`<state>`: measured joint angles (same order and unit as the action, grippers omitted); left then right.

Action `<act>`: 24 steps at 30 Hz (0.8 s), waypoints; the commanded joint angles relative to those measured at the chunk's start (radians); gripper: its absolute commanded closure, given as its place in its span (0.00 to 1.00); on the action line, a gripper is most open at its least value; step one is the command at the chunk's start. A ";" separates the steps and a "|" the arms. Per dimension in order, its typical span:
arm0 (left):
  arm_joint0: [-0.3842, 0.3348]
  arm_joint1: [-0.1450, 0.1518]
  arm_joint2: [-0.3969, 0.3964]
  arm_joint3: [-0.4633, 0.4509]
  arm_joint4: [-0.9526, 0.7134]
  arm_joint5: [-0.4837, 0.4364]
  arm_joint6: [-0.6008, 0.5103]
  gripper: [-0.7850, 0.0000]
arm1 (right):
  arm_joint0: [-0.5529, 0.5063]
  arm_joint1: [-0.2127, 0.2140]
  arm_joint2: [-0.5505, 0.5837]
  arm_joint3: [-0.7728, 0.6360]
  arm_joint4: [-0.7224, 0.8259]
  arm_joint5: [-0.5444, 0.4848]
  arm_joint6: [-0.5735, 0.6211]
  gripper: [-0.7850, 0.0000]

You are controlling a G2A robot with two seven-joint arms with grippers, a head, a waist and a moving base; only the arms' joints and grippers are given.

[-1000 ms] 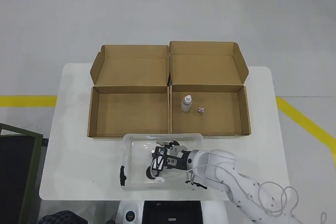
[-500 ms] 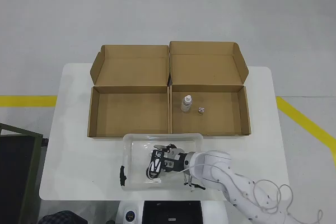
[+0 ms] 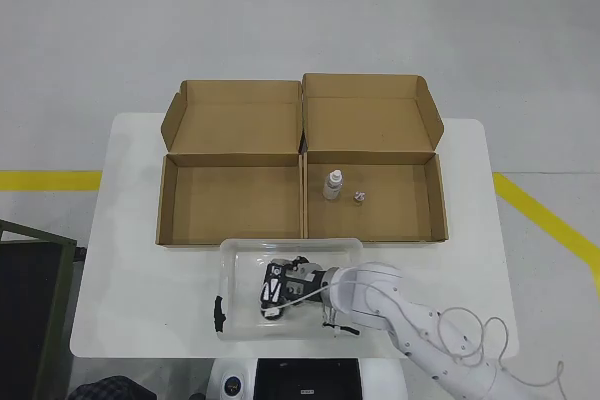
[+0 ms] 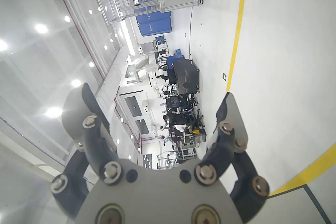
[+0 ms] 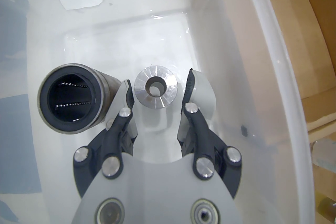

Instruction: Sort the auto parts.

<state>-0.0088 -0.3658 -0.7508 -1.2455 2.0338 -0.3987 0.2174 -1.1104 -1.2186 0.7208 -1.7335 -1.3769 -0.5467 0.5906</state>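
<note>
My right gripper is down inside the clear plastic bin, open. Its fingers stand on either side of a small silver bushing with a centre hole, with narrow gaps on both sides. A larger steel linear bearing with a black bore lies right beside one finger. From above, the right gripper sits in the bin's left half. My left gripper is open, holds nothing, and points out at the room.
Two open cardboard boxes stand behind the bin: the left box bare, the right box holding a small white bottle and a tiny metal part. A piece of black tape is stuck on the bin's left end.
The right gripper has shifted a little to the left inside the bin. The boxes and their contents have not moved.
</note>
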 commanded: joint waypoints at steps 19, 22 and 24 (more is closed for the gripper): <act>0.000 0.000 0.000 0.000 0.000 0.000 0.000 0.00 | 0.000 -0.007 0.021 -0.018 0.072 -0.042 -0.020 1.00; 0.000 0.000 0.000 0.000 0.000 0.000 0.000 0.00 | -0.023 0.002 0.047 -0.061 0.088 -0.058 -0.034 1.00; 0.000 0.000 0.000 0.000 0.000 0.000 0.000 0.00 | -0.040 0.008 0.068 -0.092 0.098 -0.064 -0.046 1.00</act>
<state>-0.0088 -0.3658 -0.7508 -1.2455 2.0338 -0.3987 0.2174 -1.1430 -1.2135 0.7794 -1.8120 -1.2839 -0.6085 0.5506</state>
